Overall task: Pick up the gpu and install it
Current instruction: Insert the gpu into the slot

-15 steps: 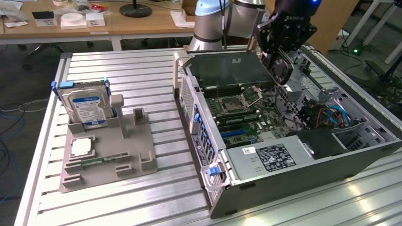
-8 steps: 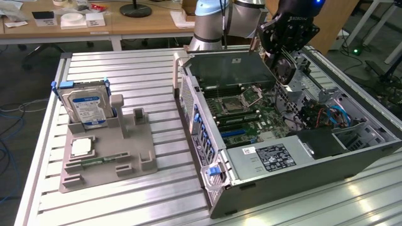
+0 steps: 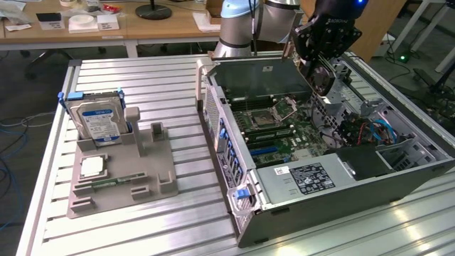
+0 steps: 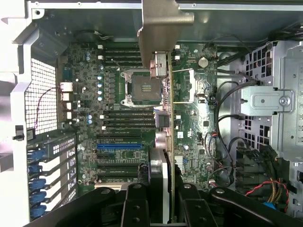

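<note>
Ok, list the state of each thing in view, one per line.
gpu, held on edge above the motherboard, not seated.
gripper, closed on the gpu.
computer case, open side facing up.
CPU socket, looks empty.
hard drive, upright in the grey holder.

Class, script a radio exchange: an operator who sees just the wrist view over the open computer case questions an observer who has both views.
Operator: Is the gpu in its slot?
Observer: No. The claw holds it up over the open case, not seated.
Operator: What stands outside the case?
Observer: On the exterior view's left, a grey holder carries a hard drive standing upright.
</note>
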